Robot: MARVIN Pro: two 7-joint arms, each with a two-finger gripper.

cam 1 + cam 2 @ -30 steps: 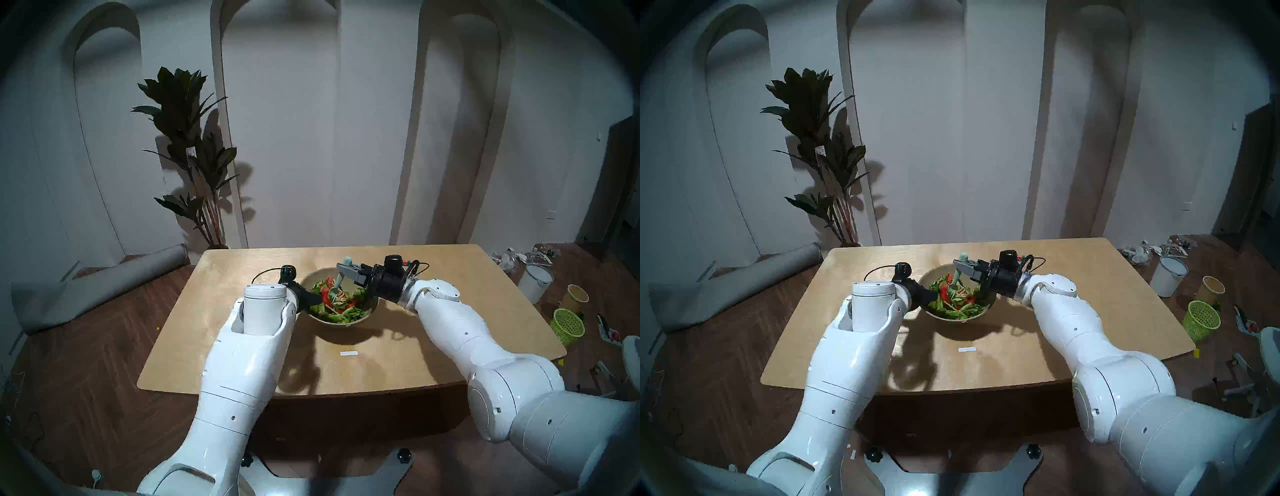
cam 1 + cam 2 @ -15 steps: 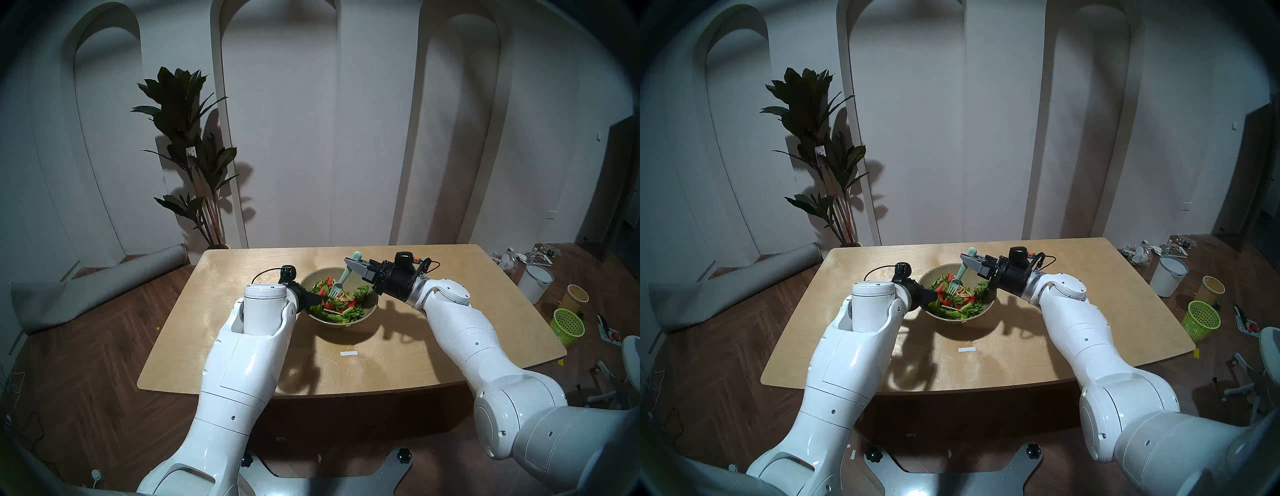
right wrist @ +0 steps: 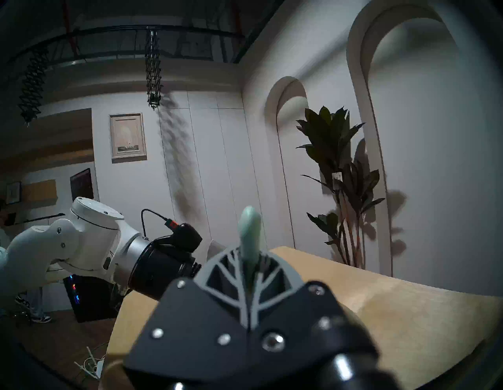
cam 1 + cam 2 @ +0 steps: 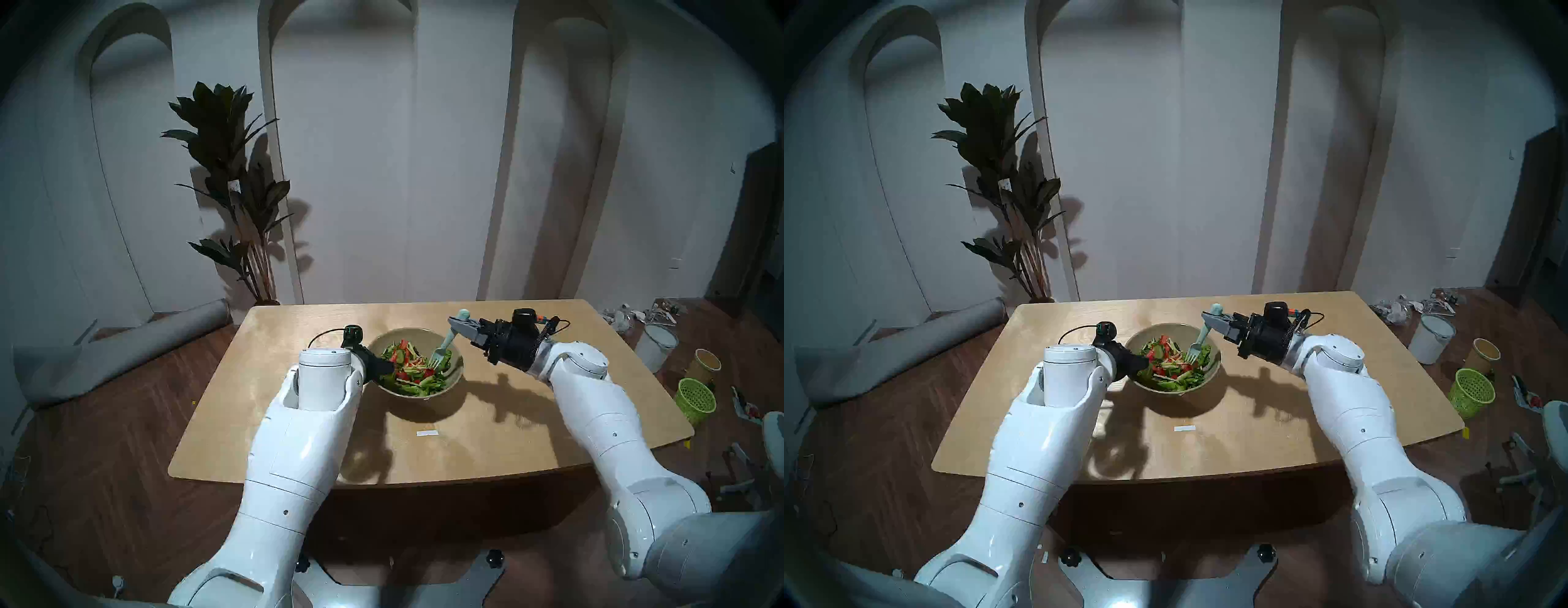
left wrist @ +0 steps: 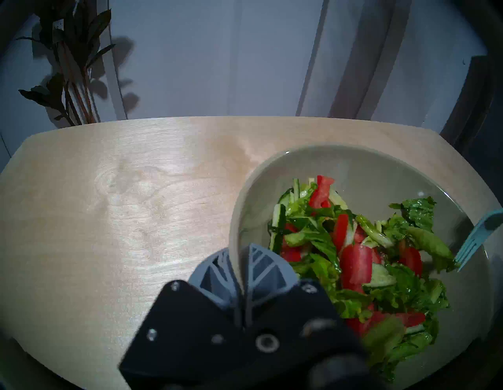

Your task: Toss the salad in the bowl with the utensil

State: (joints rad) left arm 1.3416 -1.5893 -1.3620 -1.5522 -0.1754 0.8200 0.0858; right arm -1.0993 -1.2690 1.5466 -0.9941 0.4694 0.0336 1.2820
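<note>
Tossing goes best with small scoops so no salad [image 4: 413, 368] spills. The right gripper [image 4: 457, 326] is closed on the fork [image 4: 443, 344], prongs at the bowl's [image 4: 454, 373] right side. The left gripper [image 5: 239, 261] pinches its left rim.

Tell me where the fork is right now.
In the head view, the mint-green fork slants over the right side of the bowl, tines just above the salad, handle clamped in the right tool.
</note>
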